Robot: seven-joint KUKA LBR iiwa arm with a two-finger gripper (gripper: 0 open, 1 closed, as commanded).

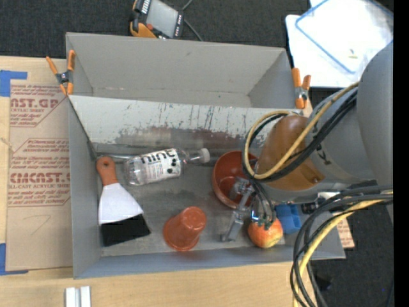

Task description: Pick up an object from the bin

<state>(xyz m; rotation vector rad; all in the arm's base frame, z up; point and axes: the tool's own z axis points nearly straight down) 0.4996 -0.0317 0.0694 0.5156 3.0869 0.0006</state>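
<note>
Lying just beside the tool [234, 226] (apart or together, unclear): red-yellow apple [265, 234].

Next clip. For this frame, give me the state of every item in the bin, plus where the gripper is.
bottle: lying on its side, cap on.
brush: lying flat, handle towards the bottle.
cup: standing upside down.
bowl: upright, partly hidden by the arm.
apple: resting loose, right beside the gripper.
gripper: low in the bin, between cup and apple.
</note>
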